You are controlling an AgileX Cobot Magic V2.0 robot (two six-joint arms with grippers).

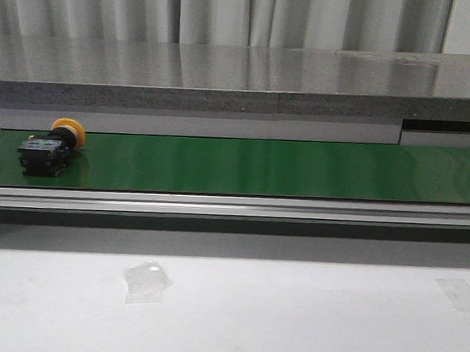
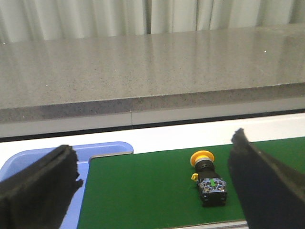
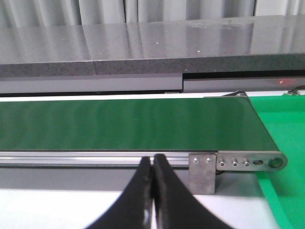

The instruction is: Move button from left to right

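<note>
Button: the button (image 1: 52, 142) lay on its side on the left part of the green belt (image 1: 259, 165), its yellow-orange head turned toward the far edge and its dark body toward the near rail (image 1: 233, 206).
Left claw: the left claw (image 2: 157, 191) was spread wide, its two dark pads low in the left wrist view with the button (image 2: 209, 179) lying on the belt between and beyond them, touching neither.
Right claw: the right claw (image 3: 153, 191) had its fingers pressed together with nothing between them, in front of the near rail close to the belt's right end roller (image 3: 275, 162).
Surroundings: a blue tray (image 2: 28, 162) sat just beside the belt's left end; a grey stone ledge (image 1: 225, 76) ran behind the belt; the white worktop (image 1: 290, 323) in front carried bits of clear tape (image 1: 146, 282).
Progress: judged not yet begun, since the button was still on the left and ungripped.
Risk: the button's round head could let it roll or pivot if one pad touched first, spoiling the grip.
Risk: lying tilted on its side, the blocky body could be pinched on a corner and slip out during the carry.
Risk: a nudge leftward could push it closer to the belt end and the blue tray.
</note>
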